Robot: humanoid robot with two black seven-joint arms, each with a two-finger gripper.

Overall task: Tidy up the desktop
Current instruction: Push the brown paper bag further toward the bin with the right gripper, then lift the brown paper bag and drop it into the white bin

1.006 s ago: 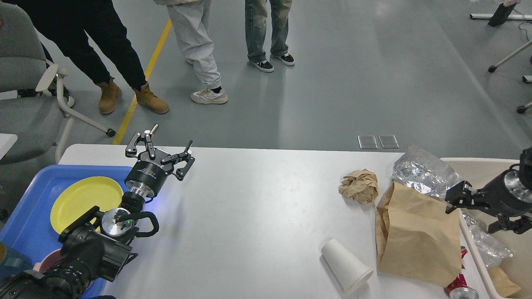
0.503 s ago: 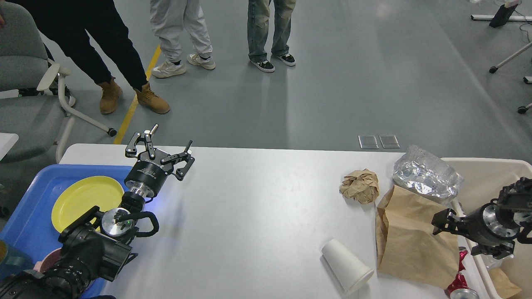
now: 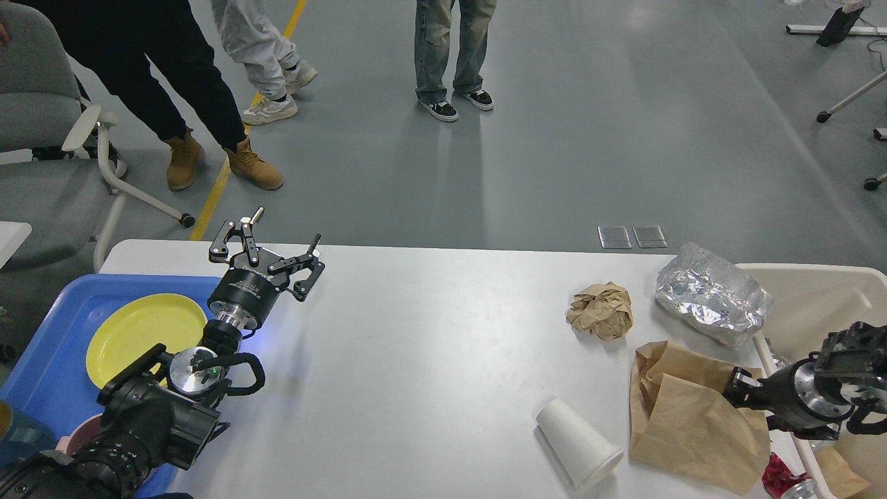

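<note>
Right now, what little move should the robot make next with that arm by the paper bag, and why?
Probably close the right gripper on the brown paper bag and lift it toward the beige bin. Its fingers are at the bag's crumpled edge, the bag lies on the desktop, and the bin is just beside it.

A lab: bare grey floor (image 3: 589, 138), yellow line (image 3: 229, 166), onlookers' legs (image 3: 450, 48).

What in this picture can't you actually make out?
- Right gripper: head view; its fingers press into the brown paper bag, so open or shut is unclear.
- Red can: cut off by the bottom edge.
- Beige bin: contents mostly hidden by the right arm.
</note>
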